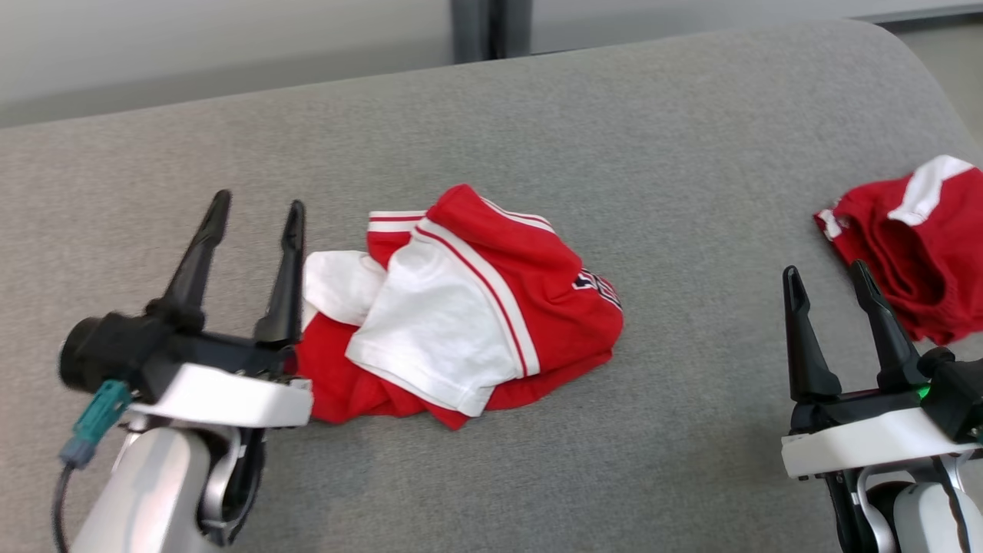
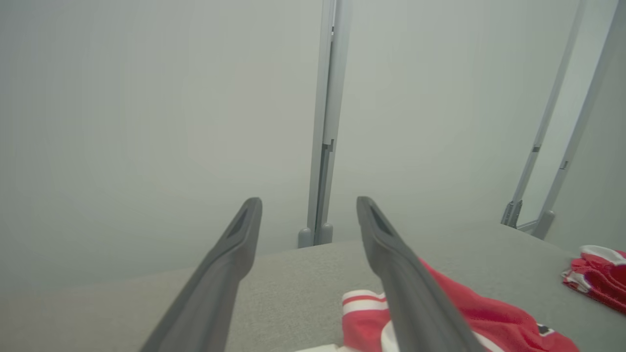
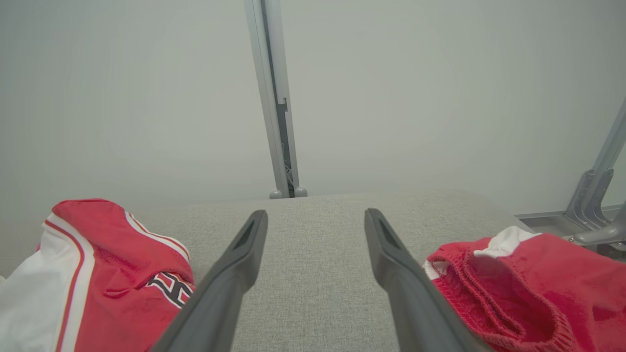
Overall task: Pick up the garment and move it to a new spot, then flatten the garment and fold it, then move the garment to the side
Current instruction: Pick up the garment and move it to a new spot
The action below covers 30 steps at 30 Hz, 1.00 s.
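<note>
Stretching across the head view, the grey fabric-covered surface (image 1: 537, 115) is being used to carry two pieces of clothing. Near its middle the garment (image 1: 468, 307), a red and white jersey, is being shown in a crumpled heap, with white panels bunched over red ones. It is being judged light, soft and limp. Its shape is unlikely to be kept once it is being lifted, loose layers are likely to be dragged along together, and nothing fragile is being risked.

Well apart, on the robot's right, a second red garment (image 1: 914, 253) is being shown bunched near the surface's edge. The left fingers (image 1: 286, 284) are being held wide apart with nothing between them, just beside the heap's left side; whether cloth is being touched cannot be told. The right fingers (image 1: 802, 338) are likewise being held fully spread and empty, near the second red garment.

For a hold, a single outer edge is being favoured over the thick middle of the pile: the striped hem (image 1: 395, 220) at the far side, or the white sleeve cuff (image 1: 415, 380) at the near side.
</note>
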{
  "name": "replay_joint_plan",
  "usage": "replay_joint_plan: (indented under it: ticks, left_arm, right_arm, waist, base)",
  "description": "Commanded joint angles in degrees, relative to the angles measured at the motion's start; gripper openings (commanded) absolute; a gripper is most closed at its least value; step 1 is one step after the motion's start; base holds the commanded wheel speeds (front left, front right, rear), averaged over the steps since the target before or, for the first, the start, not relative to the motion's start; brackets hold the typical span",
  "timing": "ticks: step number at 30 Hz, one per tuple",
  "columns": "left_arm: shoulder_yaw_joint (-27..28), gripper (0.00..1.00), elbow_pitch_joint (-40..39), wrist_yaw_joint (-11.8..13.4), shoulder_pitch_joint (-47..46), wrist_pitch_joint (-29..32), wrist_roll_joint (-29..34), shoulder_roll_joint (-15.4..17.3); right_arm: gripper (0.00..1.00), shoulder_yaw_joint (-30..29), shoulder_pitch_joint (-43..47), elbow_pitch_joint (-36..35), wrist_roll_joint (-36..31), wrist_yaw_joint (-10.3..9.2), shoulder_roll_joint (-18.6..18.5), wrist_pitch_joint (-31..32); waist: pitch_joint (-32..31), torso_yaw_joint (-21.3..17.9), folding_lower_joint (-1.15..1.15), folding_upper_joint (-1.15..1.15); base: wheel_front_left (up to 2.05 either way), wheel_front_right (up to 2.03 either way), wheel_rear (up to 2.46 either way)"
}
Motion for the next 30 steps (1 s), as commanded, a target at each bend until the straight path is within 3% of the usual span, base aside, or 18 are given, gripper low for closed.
replay_joint_plan:
  ticks: [1,12,30]
  left_arm:
    - [1.0,1.0,-0.5,0.5,1.2,-0.3,0.0,0.8]
    - [9.4,1.0,-2.0,-0.8,10.3,-0.6,-1.6,4.5]
    - [10.0,1.0,-0.7,-2.3,20.6,0.7,-2.1,4.8]
  right_arm:
    - [1.0,0.0,-0.4,-0.2,-0.5,0.01,-0.3,0.4]
    - [1.0,0.8,2.1,-0.1,-1.6,0.01,-1.4,2.4]
    - [1.0,1.7,7.8,-0.4,-1.9,0.01,-2.7,5.2]
  waist:
    - [-1.3,1.9,0.0,0.0]
    - [-5.4,6.1,0.0,0.0]
    - [-12.9,6.7,0.0,0.0]
  base:
    - [0.0,0.0,0.0]
    - [0.0,0.0,0.0]
    - [0.0,0.0,0.0]
